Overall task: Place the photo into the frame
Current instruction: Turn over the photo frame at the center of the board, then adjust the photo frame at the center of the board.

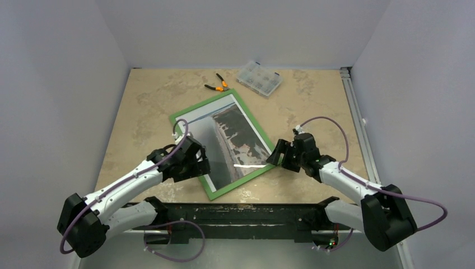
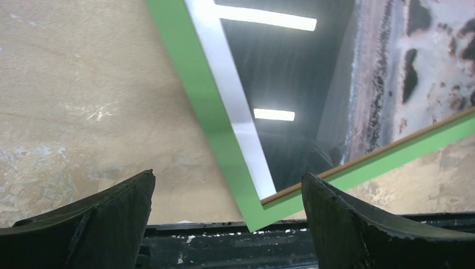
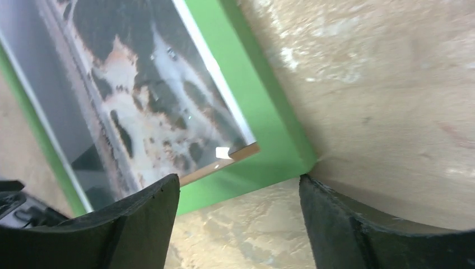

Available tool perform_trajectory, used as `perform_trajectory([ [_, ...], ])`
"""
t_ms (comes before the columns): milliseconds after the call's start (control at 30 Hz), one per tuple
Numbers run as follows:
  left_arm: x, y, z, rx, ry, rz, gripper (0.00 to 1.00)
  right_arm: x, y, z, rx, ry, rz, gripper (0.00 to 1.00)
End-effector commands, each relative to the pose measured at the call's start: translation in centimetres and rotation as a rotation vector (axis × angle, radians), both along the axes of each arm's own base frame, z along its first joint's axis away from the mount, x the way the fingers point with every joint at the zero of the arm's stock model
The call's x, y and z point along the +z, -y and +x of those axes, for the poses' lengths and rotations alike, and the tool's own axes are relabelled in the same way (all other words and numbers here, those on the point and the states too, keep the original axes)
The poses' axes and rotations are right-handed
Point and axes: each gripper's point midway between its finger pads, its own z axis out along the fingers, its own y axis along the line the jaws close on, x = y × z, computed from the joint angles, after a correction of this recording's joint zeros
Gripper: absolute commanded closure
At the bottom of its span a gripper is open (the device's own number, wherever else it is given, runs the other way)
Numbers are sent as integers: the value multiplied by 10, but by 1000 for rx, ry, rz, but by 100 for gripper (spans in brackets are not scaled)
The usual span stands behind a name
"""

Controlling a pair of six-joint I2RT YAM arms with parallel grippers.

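Hovering with jaws spread wide and empty, the left gripper straddles the nearest corner of the frame; the right gripper (also parted, holding nothing) flanks the frame's right corner, and the photo lies inside the frame, picture side up, on the table

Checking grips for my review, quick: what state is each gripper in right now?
Left gripper: open, holding nothing.
Right gripper: open, holding nothing.

Left hand wide open; right hand open (nothing gripped).
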Motion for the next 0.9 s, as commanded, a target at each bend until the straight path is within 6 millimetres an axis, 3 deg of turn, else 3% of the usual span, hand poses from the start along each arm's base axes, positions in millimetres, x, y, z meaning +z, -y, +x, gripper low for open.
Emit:
perform_trajectory([
  [0, -4, -8, 6, 25, 2, -48, 0, -9, 41, 4, -72, 12, -228, 16],
  [267, -17, -15, 17, 91, 0, -137, 0, 10, 44, 32, -67, 91, -295, 4],
  [367, -21, -10, 22, 99, -3, -185, 1, 15, 32, 48, -24, 98, -287, 3],
  [567, -25, -3, 36, 114, 0, -235, 7, 7, -4, 67, 125, 73, -203, 5],
  [700, -33, 5, 43, 103, -19, -253, 17, -1, -14, 63, 180, 60, -165, 8],
  [867, -42, 13, 45, 86, -39, -276, 33, -8, -16, 40, 212, 29, -112, 12],
])
